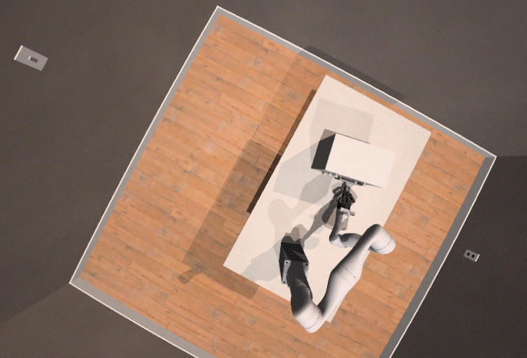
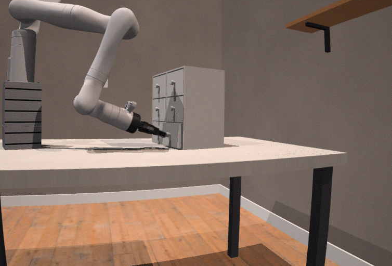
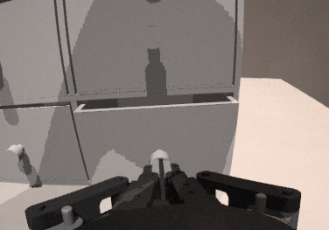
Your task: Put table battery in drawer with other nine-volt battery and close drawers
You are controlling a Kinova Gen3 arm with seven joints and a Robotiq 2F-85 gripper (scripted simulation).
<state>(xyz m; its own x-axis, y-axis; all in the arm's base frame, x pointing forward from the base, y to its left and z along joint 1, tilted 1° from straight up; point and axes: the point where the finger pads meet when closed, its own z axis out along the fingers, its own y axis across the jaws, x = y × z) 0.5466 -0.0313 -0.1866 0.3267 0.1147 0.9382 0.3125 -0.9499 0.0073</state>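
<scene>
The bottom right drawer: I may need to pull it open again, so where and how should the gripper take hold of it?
Best by its knob, coming from the front with the fingers either side. The knob stands out from the middle of the drawer's front, while the top edge is barely out of the chest.

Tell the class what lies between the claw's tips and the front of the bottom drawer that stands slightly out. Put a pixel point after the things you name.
The drawer's knob (image 2: 168,135) (image 3: 160,155), as the wrist view shows.
</scene>
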